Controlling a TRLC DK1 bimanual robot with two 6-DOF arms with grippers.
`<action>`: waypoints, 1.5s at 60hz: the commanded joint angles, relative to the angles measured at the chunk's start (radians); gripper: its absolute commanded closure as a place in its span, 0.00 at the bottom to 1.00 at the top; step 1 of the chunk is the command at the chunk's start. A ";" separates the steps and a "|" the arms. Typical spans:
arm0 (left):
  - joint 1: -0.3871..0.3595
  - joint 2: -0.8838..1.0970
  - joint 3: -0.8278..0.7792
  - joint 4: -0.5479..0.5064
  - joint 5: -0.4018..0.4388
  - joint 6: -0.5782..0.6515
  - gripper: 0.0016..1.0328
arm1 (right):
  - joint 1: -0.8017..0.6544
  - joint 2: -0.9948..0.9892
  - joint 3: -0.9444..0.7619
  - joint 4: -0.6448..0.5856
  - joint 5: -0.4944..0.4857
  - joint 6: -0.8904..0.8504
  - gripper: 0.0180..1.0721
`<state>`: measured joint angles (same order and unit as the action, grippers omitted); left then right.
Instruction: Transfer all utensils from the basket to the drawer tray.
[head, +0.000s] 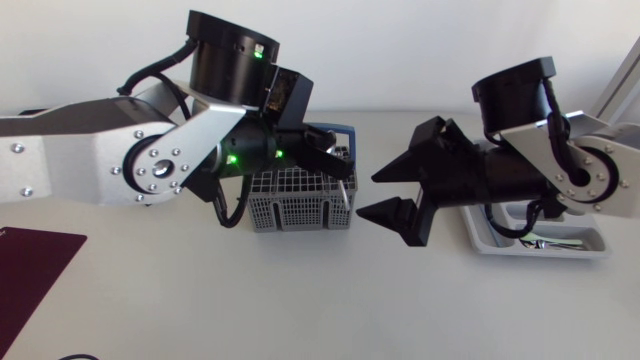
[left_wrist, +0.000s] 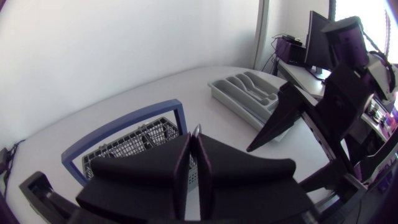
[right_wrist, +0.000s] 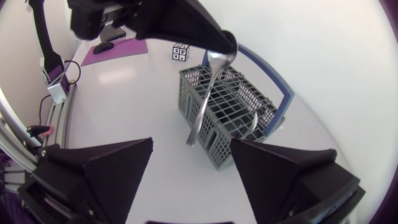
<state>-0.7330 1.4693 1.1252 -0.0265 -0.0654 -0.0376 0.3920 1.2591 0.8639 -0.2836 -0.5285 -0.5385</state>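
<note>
Left gripper (left_wrist: 194, 142): it is pinching a spoon (right_wrist: 205, 93), its two wedge fingers pressed together on the bowl end from either side.
Spoon: it is hanging almost upright from those fingers, bowl up and handle down with a slight tilt, over the near side of the cutlery basket (head: 290, 215). I cannot tell whether the lower tip has fully cleared the rim.
Right gripper (head: 368, 196): it is standing wide open and holding nothing, with its fingertips pointing across the table towards the basket and the left gripper.
Relation that matters: seen from the right wrist, the spoon is lying straight ahead of the right gripper, in line with the gap between its spread fingers and near them, but not yet between them. The spoon's long axis is running up and down, across the direction the fingers are pointing.
Drawer tray (head: 480, 240): it is sitting on the right side of the table, under the right arm and well apart from the basket. Something thin seems to be lying in it, too small to name.
Nearer arm: the right arm is by far the closer to the tray, and the left is over the basket.
Likely step: this looks like a hand-over, with the right fingers needing to close on the free handle below the left grip.
Basket contents: at least one more utensil handle (right_wrist: 254, 121) is poking up inside, so the task is looking unfinished.
</note>
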 joint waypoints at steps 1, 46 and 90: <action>0.009 0.019 0.045 -0.009 0.021 -0.045 0.97 | 0.015 0.048 0.064 0.008 0.002 0.080 0.28; 0.018 0.013 0.061 -0.029 0.073 -0.084 0.97 | 0.061 0.215 0.230 -0.034 -0.021 0.184 0.95; 0.038 -0.014 0.130 -0.041 0.095 -0.087 0.50 | 0.041 0.183 0.158 -0.103 -0.070 0.098 0.95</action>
<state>-0.7059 1.4727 1.2152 -0.0723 0.0257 -0.1055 0.4419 1.4582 1.0641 -0.3672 -0.5858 -0.4053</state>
